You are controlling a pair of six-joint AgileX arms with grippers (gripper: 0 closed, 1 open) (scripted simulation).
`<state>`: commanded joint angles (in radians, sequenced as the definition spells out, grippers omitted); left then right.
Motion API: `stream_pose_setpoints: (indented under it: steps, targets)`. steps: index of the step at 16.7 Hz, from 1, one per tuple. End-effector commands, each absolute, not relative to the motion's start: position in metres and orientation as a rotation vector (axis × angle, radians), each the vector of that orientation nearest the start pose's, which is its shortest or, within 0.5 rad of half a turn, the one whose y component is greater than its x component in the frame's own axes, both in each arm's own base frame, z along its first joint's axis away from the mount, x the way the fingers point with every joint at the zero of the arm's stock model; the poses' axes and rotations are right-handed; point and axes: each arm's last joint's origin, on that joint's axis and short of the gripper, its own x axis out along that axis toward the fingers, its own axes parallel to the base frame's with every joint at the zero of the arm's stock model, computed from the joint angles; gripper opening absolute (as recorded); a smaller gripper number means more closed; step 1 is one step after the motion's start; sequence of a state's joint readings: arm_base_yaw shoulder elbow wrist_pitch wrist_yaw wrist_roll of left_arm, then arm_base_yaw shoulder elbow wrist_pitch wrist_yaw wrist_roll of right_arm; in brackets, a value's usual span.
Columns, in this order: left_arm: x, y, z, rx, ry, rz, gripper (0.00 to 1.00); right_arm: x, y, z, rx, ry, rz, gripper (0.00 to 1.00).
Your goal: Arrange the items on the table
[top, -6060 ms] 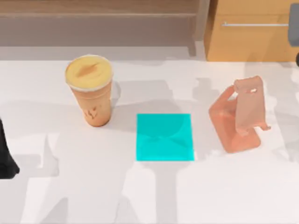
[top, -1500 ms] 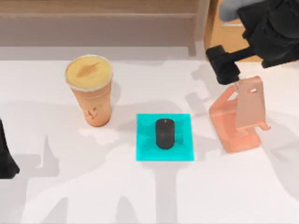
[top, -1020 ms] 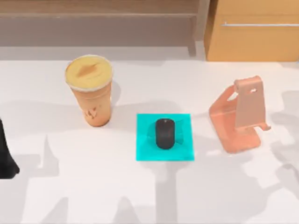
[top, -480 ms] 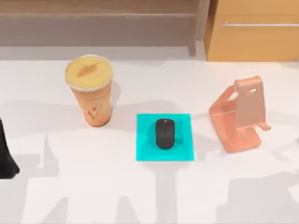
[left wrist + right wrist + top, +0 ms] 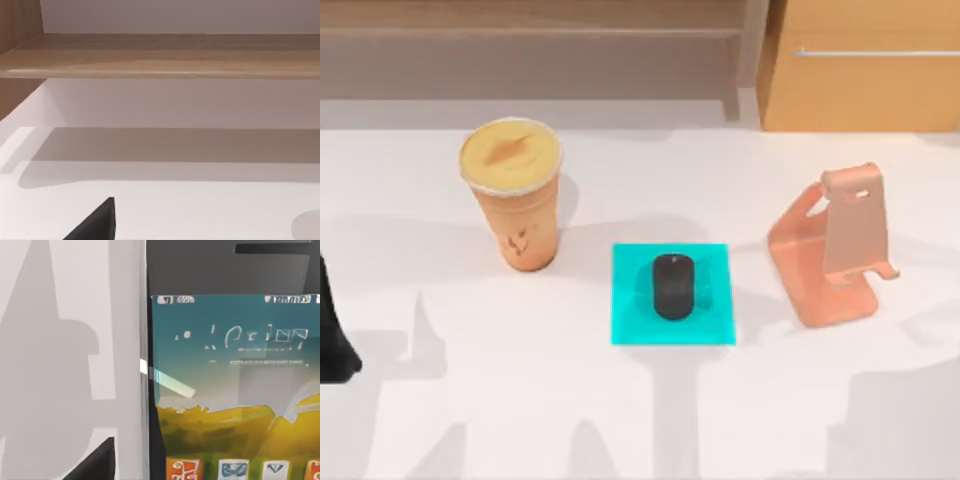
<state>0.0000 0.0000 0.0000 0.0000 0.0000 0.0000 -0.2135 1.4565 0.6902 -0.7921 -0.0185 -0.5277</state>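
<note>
A small black mouse (image 5: 672,286) lies in the middle of the cyan mat (image 5: 632,322). The tall orange-tan cup (image 5: 512,195) with a yellowish lid stands upright to the left of the mat. The smartphone (image 5: 230,385) lies flat, screen up, close under the right wrist camera, its silver edge against the white table (image 5: 60,365). A dark part of my right gripper (image 5: 96,464) shows beside the phone's edge. My left arm (image 5: 332,335) is parked at the table's left edge, with a dark part of its gripper (image 5: 97,224) over bare table.
A salmon-pink phone stand (image 5: 835,250) stands right of the mat with nothing on it. A wooden cabinet (image 5: 860,90) with a metal handle is at the back right. A wooden shelf (image 5: 530,40) runs along the back.
The mouse now lies on the mat, which was bare six seconds ago. My right arm has gone out of the top view's upper right, and shadows at the right have shifted.
</note>
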Motion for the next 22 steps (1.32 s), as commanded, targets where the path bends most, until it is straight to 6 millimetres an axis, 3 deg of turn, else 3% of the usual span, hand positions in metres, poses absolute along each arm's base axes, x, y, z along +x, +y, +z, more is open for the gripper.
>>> stream_pose_setpoints:
  steps: [4,9,22]
  targets:
    - [0.106,-0.001,0.160,0.000,0.000,0.000,1.00,0.208,-0.044,0.108,-0.235,1.538,0.255,1.00]
    - [0.106,-0.001,0.160,0.000,0.000,0.000,1.00,0.207,-0.044,0.105,-0.235,1.539,0.255,1.00]
    - [0.106,-0.001,0.160,0.000,0.000,0.000,1.00,0.207,-0.044,0.105,-0.235,1.539,0.255,0.02]
